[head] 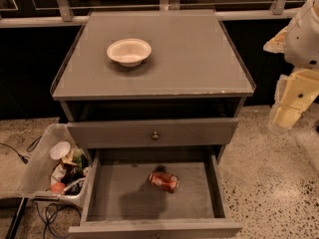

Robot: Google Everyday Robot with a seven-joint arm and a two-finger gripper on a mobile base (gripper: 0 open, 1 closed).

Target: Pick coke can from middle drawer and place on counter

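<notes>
The coke can lies on its side on the grey floor of the open middle drawer, right of the drawer's middle. The counter is the flat grey cabinet top above it. My gripper hangs at the far right of the view, beside the cabinet's right side, higher than the counter. It is well away from the can and holds nothing that I can see.
A round white bowl stands on the left half of the counter. A closed drawer front with a small knob sits above the open drawer. A clear bin of clutter and cables lie on the terrazzo floor at the left.
</notes>
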